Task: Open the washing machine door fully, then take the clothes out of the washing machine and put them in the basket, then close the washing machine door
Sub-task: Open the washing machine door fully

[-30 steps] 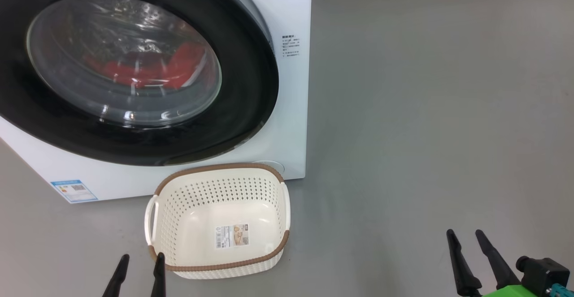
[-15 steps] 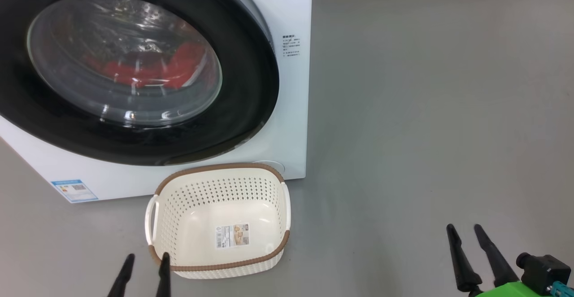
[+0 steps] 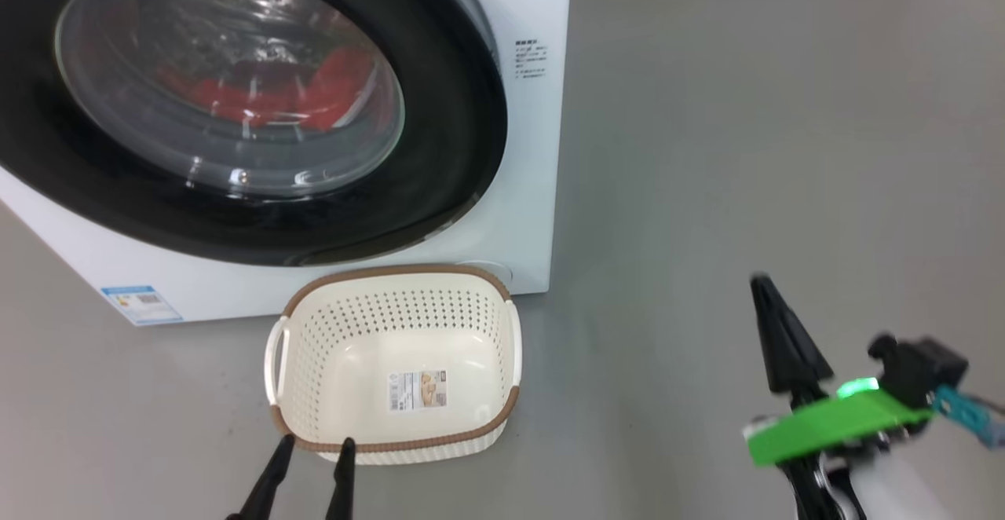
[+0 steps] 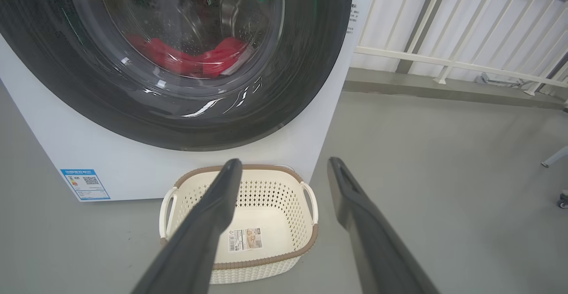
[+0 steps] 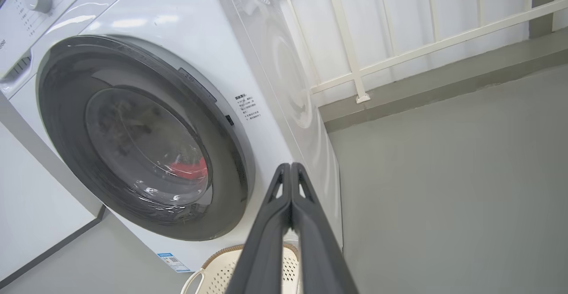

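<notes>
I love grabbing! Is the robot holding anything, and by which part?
Nothing is held: the dark-fingered left gripper stands open and empty, the right gripper is shut on nothing.

1 big white front-loading washing machine. 1 round door, glossy black rim, clear glass window. Red fabric clothes behind the glass: one heap, piece count unclear. 1 cream perforated plastic basket with brown rim, 2 side handles, 1 sticker. 1 blue label. 2 grippers: left gripper, right gripper, 2 dark fingers each.
</notes>
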Tool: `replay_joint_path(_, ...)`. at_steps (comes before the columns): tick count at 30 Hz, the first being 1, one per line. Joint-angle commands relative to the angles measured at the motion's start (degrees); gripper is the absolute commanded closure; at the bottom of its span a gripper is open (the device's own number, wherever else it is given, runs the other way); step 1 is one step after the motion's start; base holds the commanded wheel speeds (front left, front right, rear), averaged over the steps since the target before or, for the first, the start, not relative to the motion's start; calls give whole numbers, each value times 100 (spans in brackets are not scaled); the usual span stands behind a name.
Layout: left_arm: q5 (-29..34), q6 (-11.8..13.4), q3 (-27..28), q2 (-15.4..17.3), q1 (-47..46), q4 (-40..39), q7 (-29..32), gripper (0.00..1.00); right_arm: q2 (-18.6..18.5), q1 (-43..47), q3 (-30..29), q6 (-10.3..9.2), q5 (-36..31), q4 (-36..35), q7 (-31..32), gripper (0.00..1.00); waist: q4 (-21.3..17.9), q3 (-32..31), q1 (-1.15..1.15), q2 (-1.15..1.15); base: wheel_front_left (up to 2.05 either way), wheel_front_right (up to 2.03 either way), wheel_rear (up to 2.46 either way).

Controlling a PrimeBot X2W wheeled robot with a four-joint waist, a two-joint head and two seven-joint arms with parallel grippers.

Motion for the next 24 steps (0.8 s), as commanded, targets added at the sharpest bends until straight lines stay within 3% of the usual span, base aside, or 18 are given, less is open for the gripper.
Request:
replay_joint_path(1,-13,-32,100,44,-273,-192,-70,0,-33,-506,259,44,94,-73,-54,100,92,123,0,0,0,0,0)
replay_joint_path(8,-21,-33,-57,44,-475,-228,-70,0,-59,-1470,517,44,378,106,-54,100,263,412,0,0,0,0,0)
replay_joint_path(13,-60,-33,-165,44,-696,-217,-70,0,-93,-2300,690,44,1030,403,-54,100,419,734,0,0,0,0,0)
replay_joint_path(24,-222,-33,-546,44,-1241,-86,-70,0,-759,-4048,1783,44,2616,1276,225,100,844,1403,0,0,0,0,0)
